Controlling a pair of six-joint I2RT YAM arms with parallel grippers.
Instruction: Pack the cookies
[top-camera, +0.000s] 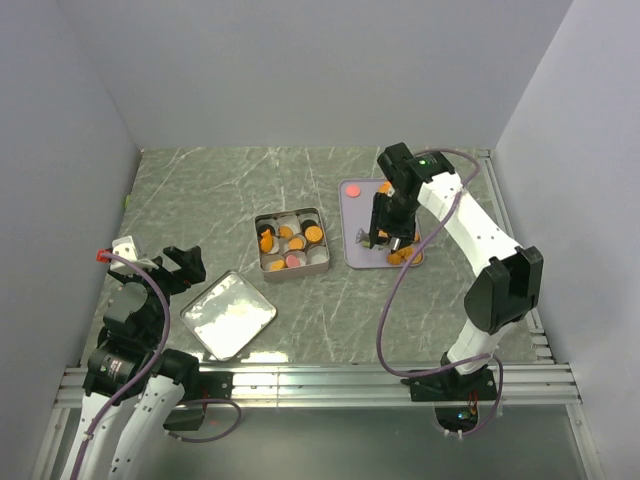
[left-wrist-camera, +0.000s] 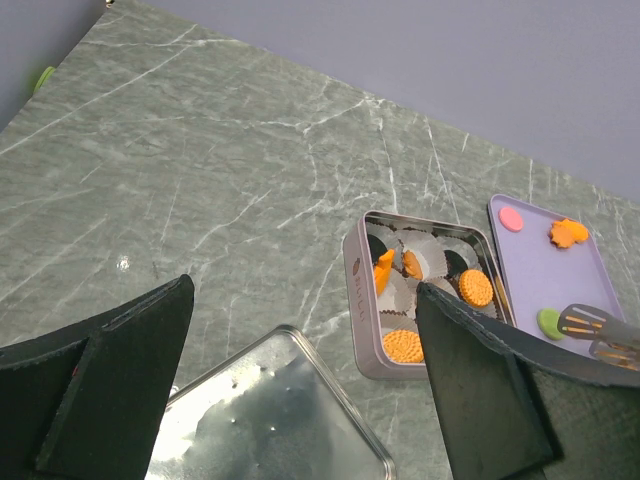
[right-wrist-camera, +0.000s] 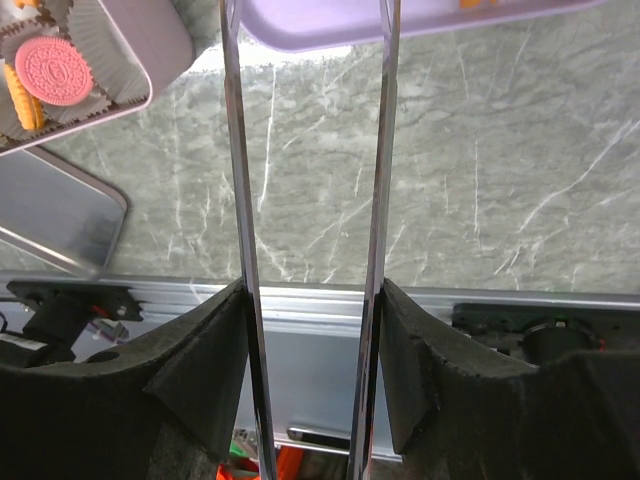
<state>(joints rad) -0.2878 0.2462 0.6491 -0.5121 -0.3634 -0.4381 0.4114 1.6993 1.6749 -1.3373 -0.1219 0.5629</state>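
As things stand: pack job partway; more pcs to move.
L gripper (top-camera: 185, 265): jaws wide, holding nothing.
Lid (top-camera: 228, 314): just below L gripper, off the box, so closing prob. not yet done.
Tin (left-wrist-camera: 357, 300): beyond L gripper; paper cups w/ orange cookies (left-wrist-camera: 476, 287) and one pink (right-wrist-camera: 55, 68); some cups look empty.
R gripper (top-camera: 392, 232): clamped on tongs (right-wrist-camera: 238, 200), w/ the Tin to its left.
Tray (left-wrist-camera: 545, 275): under R gripper; green pc (left-wrist-camera: 549, 322) by tong tips, orange (left-wrist-camera: 568, 232) and pink (left-wrist-camera: 511, 219) farther off, all unpacked.
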